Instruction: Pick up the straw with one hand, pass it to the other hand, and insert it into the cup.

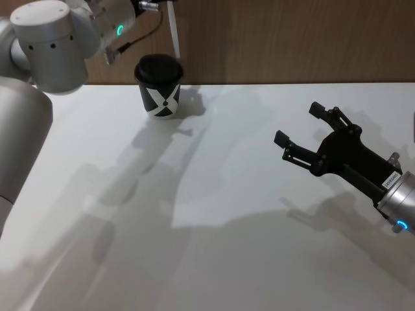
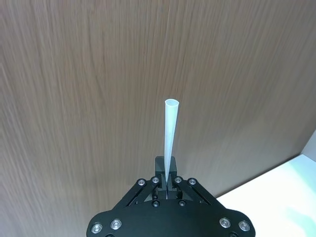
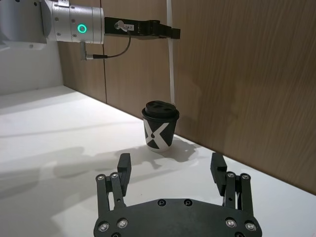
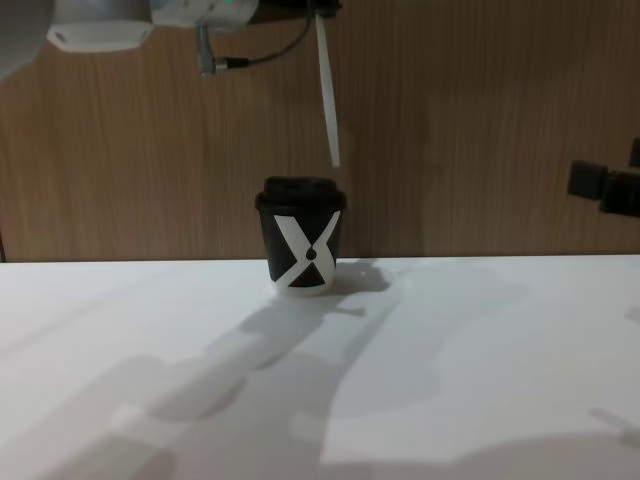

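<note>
With the left gripper [image 2: 167,180] pinching the straw [image 4: 328,95] near-upright, tip just above the cup [image 4: 303,240], best centre that tip over the lid's opening and lower it straight, while the spread right gripper [image 1: 298,123] waits well right of the cup.

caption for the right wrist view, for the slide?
Left gripper holds the straw near-upright just above the cup; right gripper open in front.

Matt white table [image 1: 259,259], wood-grain wall [image 1: 292,39], translucent plastic straw [image 2: 171,133], cup [image 1: 160,94] seemingly paper.
</note>
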